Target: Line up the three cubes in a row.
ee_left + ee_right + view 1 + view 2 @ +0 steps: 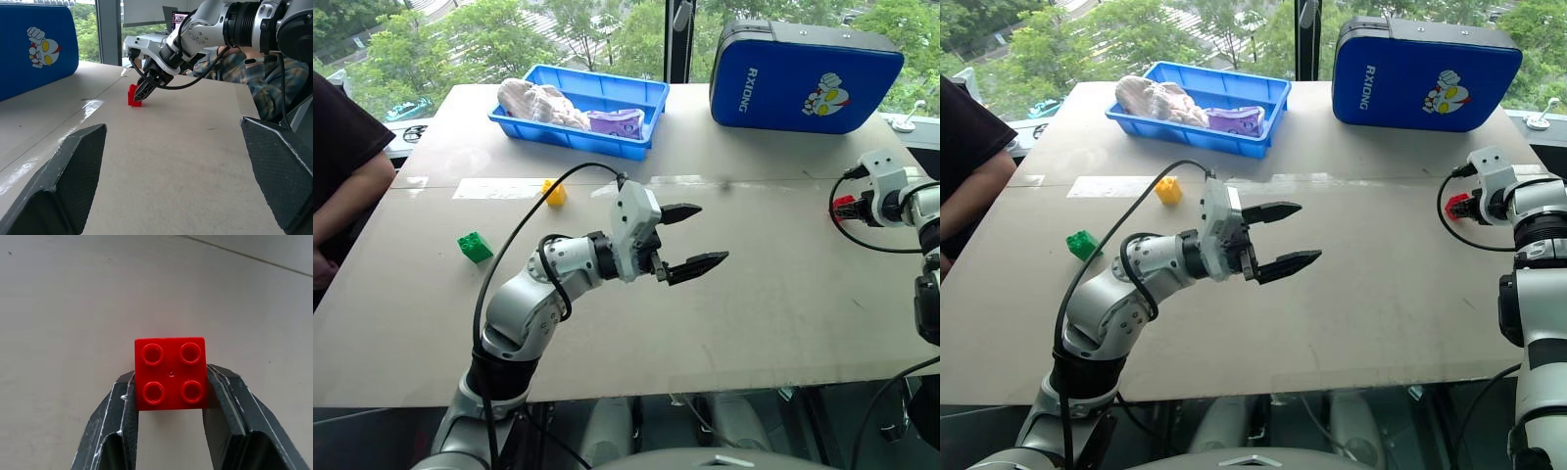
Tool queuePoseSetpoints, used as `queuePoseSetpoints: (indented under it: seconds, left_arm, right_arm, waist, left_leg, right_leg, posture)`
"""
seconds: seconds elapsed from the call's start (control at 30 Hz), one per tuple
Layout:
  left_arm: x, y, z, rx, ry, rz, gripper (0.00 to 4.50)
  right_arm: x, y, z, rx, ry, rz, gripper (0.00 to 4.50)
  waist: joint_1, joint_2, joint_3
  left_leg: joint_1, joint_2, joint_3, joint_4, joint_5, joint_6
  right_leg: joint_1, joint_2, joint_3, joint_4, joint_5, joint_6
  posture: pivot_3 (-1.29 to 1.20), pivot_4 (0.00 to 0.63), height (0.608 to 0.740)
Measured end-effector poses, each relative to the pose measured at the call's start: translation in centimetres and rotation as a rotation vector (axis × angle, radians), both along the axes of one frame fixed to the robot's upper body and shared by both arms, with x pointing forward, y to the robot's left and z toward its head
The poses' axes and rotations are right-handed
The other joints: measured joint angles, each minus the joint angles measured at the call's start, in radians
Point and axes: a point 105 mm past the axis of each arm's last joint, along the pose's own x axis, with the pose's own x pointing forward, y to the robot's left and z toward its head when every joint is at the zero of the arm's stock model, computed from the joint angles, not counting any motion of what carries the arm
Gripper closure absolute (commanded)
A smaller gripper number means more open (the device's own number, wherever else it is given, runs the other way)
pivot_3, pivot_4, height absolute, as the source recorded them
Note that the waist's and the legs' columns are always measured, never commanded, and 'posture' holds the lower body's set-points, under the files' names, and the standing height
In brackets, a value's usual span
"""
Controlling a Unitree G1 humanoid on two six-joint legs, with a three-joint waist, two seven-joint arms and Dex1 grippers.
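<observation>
The red cube [170, 373] rests on the table at the far right, studs up, with my right gripper [143, 92] shut on its two sides. The green cube [475, 246] lies at the left of the table. The yellow cube [554, 192] sits a little farther back and to the green one's right. Both are well apart from the red cube [843, 206]. My left gripper [690, 240] hovers over the middle of the table, pointing right, open with nothing between its fingers.
A blue tray [578, 137] holding cloth-like items stands at the back, with a blue case [803, 78] at the back right. A person's arm [347, 181] rests at the table's left edge. Black cables loop around both arms.
</observation>
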Motion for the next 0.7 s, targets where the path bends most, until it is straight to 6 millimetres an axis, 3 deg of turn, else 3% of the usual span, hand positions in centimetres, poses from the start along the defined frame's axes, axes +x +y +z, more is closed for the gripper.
queuePoseSetpoints:
  seconds: [0.13, 0.23, 0.3, 0.4, 0.7]
  left_arm:
    - [0.0, 0.1, -0.1, 0.003, 0.002, 0.006, 0.00]
    - [0.2, 0.9, -0.2, 0.009, 0.005, 0.039, 0.00]
    - [0.4, 2.0, -0.6, 0.011, 0.018, 0.083, 0.00]
    - [0.3, 3.1, -1.1, 0.025, 0.029, 0.112, 0.00]
    - [-0.3, 6.8, -2.2, 0.072, 0.052, 0.214, 0.00]
  right_arm:
    - [0.1, 1.8, 0.6, 0.009, -0.028, 0.107, 3.21]
    - [-0.3, 4.9, 1.8, 0.059, -0.101, 0.250, 3.21]
    - [-1.4, 8.0, 3.0, 0.096, -0.153, 0.394, 3.21]
    - [-2.7, 10.9, 3.8, 0.088, -0.174, 0.527, 3.21]
    - [-5.7, 18.4, 2.8, -0.052, -0.093, 0.835, 3.21]
  waist:
    - [0.001, 0.000, 0.000]
    - [0.000, 0.000, 0.000]
    - [0.000, 0.001, 0.000]
    - [0.003, 0.001, 0.000]
    - [0.001, 0.001, 0.000]
  left_leg:
    - [0.000, 0.000, -0.001, 0.000, 0.000, 0.000]
    - [0.000, 0.003, -0.001, 0.000, 0.000, 0.000]
    - [0.000, 0.005, -0.001, 0.000, 0.000, 0.000]
    - [0.000, 0.005, -0.002, 0.000, 0.000, 0.000]
    - [0.000, 0.005, -0.001, 0.001, 0.000, 0.000]
  right_leg:
    - [0.000, 0.000, 0.000, 0.000, 0.000, 0.000]
    - [0.000, 0.000, 0.000, 0.000, 0.000, 0.000]
    - [0.000, 0.001, -0.001, 0.000, 0.000, 0.000]
    - [0.000, 0.001, -0.002, 0.000, 0.000, 0.000]
    - [0.000, 0.000, -0.002, 0.000, -0.002, -0.004]
  posture:
    - [0.00, 0.150, 0.740]
    - [0.00, 0.150, 0.740]
    - [0.00, 0.150, 0.740]
    - [0.00, 0.150, 0.740]
    - [0.00, 0.150, 0.740]
